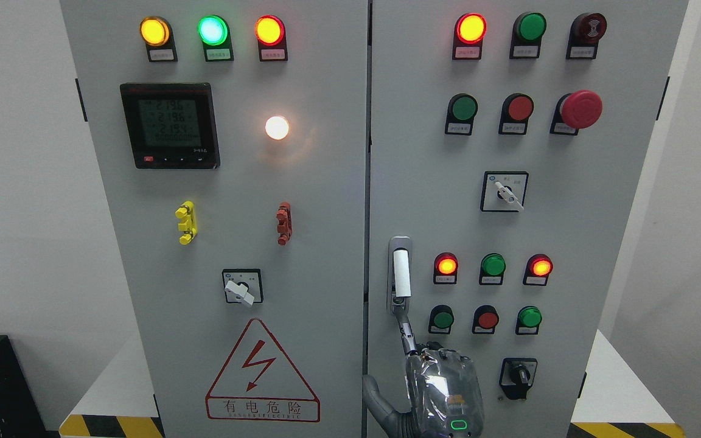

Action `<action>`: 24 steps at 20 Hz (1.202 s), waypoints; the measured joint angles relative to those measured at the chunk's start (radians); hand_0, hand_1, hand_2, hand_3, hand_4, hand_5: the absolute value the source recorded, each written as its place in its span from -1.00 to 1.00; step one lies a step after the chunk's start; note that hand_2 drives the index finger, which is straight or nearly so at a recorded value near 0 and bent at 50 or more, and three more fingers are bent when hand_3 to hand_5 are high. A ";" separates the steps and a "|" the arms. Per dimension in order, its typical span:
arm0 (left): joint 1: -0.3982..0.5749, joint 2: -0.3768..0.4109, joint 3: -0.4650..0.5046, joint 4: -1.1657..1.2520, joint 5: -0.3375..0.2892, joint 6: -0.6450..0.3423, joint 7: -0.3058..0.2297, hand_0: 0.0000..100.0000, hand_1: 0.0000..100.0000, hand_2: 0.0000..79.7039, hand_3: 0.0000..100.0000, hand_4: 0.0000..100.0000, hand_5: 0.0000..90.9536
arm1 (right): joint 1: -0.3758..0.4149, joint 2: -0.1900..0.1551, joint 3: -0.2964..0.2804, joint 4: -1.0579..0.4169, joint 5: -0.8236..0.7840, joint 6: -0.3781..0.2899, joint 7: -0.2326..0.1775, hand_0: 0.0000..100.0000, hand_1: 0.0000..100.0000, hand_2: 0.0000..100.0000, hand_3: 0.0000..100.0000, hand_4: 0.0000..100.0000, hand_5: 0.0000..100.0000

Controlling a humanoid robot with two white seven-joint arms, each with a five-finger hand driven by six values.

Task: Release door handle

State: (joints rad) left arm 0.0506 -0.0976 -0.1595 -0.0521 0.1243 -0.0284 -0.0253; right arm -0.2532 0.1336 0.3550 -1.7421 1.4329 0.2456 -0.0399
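hand (pixel 442 383): glossy film-wrapped, side unclear | fingers (pixel 407 331): one metal finger extended, tip just under handle, grasp undeterminable | handle (pixel 401 274): white upright bar above fingers

Bright, even, sharp; glare around white lamp (pixel 277 128).

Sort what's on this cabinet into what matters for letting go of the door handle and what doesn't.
Matters: door handle; a hand, one finger reaching up to the handle's lower end; right door.

Doesn't: digital meter, red mushroom button, indicator lamps, warning triangle.
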 measured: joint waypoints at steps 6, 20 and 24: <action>0.000 0.000 0.000 0.000 0.000 0.000 0.000 -1.00 -1.00 -0.90 -0.79 -0.99 -1.00 | 0.000 0.000 0.000 0.000 0.000 0.000 -0.001 -0.39 -0.54 -1.00 0.59 0.48 0.51; 0.000 0.000 0.000 0.000 0.000 -0.003 0.000 -1.00 -1.00 -0.90 -0.78 -0.99 -1.00 | -0.002 0.000 0.000 -0.050 -0.001 0.000 0.000 -0.39 -0.54 -1.00 0.59 0.48 0.52; 0.000 0.000 0.000 0.000 0.000 -0.005 0.000 -1.00 -1.00 -0.90 -0.78 -0.99 -1.00 | -0.002 0.000 0.000 -0.060 -0.001 -0.001 0.002 -0.37 -0.52 -0.90 0.52 0.44 0.51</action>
State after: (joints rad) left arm 0.0506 -0.0978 -0.1596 -0.0521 0.1243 -0.0336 -0.0253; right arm -0.2556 0.1334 0.3554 -1.8019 1.4315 0.2446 -0.0379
